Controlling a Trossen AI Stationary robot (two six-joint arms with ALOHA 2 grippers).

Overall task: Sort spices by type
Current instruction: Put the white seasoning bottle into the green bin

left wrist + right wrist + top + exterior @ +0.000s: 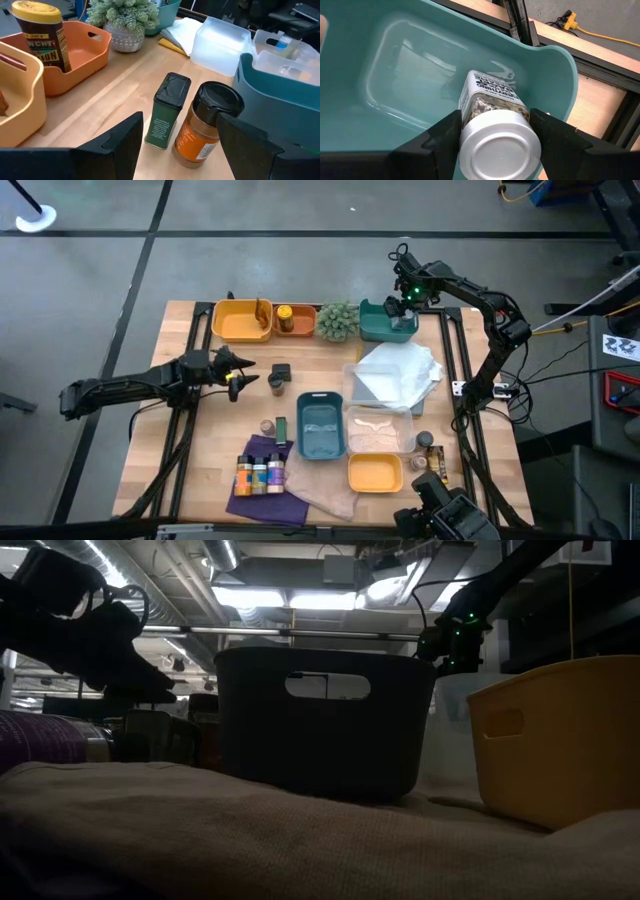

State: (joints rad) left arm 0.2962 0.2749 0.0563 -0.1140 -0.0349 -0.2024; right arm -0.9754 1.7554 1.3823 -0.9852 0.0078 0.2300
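Note:
My left gripper [240, 376] is open and low over the table, left of centre. A green tin [166, 111] and an orange spice jar with a black lid [205, 131] stand on the wood just beyond its fingertips [180, 122]. My right gripper [403, 302] is at the far right, over the teal tray [385, 323]. It is shut on a spice jar with a silver lid [496, 131] inside that tray [395, 75]. A yellow-lidded jar [41, 35] stands in the orange tray [82, 50]. My right gripper pinches the silver-lidded jar between its two fingers [442, 137], on the jar's sides just below the lid [470, 131]. The fingers come from above, pointing down into the teal tray, and the jar points along them, base down. Whether the base touches the tray floor, I cannot tell.
A yellow tray [242, 320], a green spiky plant [338, 321] and clear containers [395, 375] stand on the far half. A second teal tray [320, 426], a small yellow tray [375, 472] and several jars on a purple cloth [260, 475] are near the front.

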